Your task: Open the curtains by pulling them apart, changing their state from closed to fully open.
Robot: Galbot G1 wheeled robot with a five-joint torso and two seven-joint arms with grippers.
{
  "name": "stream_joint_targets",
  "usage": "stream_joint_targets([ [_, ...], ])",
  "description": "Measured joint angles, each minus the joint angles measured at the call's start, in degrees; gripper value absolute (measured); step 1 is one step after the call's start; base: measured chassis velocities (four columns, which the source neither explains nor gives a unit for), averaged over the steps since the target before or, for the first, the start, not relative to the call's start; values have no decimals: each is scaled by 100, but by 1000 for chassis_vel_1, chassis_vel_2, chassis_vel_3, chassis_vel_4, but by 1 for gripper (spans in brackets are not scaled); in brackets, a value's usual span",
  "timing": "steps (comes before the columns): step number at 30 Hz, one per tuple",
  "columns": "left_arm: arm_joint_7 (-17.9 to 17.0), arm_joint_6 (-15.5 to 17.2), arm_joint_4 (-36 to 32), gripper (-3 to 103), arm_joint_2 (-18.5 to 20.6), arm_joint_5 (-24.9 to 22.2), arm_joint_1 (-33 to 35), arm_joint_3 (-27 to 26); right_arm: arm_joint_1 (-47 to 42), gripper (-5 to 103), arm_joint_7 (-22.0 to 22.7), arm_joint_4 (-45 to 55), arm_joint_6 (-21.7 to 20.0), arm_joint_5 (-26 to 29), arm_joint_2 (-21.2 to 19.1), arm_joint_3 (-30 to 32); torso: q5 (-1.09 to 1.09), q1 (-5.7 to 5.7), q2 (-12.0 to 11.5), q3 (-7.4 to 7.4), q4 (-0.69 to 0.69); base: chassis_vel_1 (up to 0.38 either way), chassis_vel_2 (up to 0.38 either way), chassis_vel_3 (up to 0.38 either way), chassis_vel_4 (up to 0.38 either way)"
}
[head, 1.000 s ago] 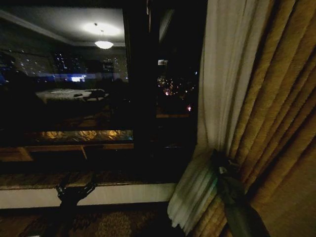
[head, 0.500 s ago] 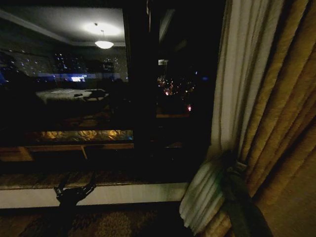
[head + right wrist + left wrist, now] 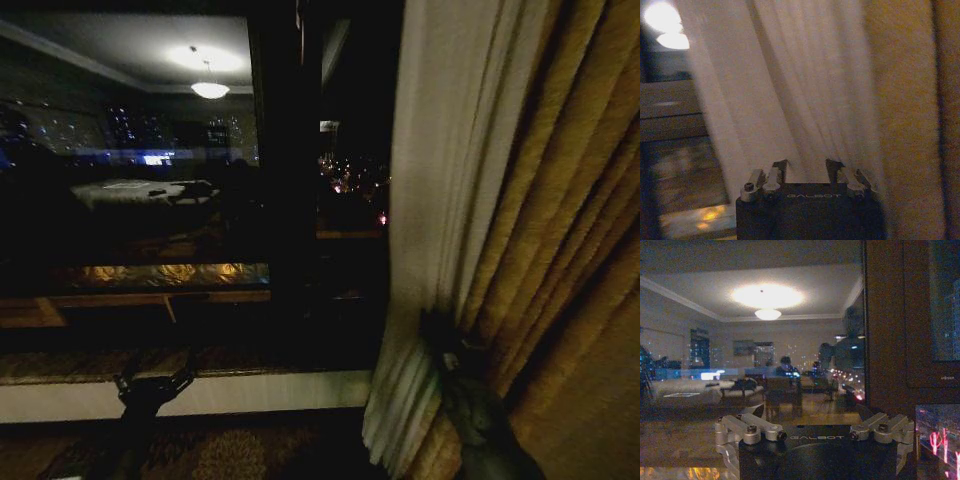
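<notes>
Observed: the window is largely uncovered, showing dark glass with the lit room reflected in it. The sheer white curtain hangs at the right side of the opening, gathered into a narrow column directly against the golden drape.

Orientation: the curtain's long axis is vertical, top to floor, with its pleats parallel to that axis. Below the grip point the lower fabric kinks and fans toward the window sill.

Right claw: low on the curtain, pressed into the fold where white fabric meets the drape. In the right wrist view the fingers stand a narrow gap apart with curtain directly in front of them; whether fabric is actually pinched cannot be confirmed.

Left claw: low near the sill, fingers spread wide, holding nothing, apparently idle.

Assessment: the step in hand appears to be letting go of the right panel. Any further pull should run horizontally, across the pleats, not downward, so the fabric slides along its rail. The bunch should then be pressed flush against the drape before release, lest it swing back over the glass.
</notes>
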Motion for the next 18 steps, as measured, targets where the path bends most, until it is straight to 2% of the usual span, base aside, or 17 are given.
stream_joint_targets([
  [4,-24,134,0,100,28,-167,-31,-16,-642,66,-483,766,-148,-336,54,-213,-2,0,0,0,0,0,0,0,0],
  [7,-25,158,0,100,31,-219,-27,-26,-843,71,-526,993,-148,-416,102,-281,-1,0,1,-1,-1,0,0,0,0],
  [12,-25,168,0,100,48,-255,10,-33,-1045,93,-498,1308,-116,-815,171,-421,-1,0,1,0,0,0,0,0,0],
  [13,-25,168,0,100,48,-255,10,-33,-1045,93,-498,1308,-116,-815,171,-421,-1,0,1,0,0,0,0,0,0],
  [15,-25,171,0,100,50,-255,17,-33,-1058,99,-473,1363,-95,-966,188,-464,0,0,0,0,1,0,0,0,0],
  [18,-18,173,0,100,50,-255,29,-31,-1005,100,-418,1367,-62,-1121,221,-490,1,0,0,0,0,22,43,-41,-64],
])
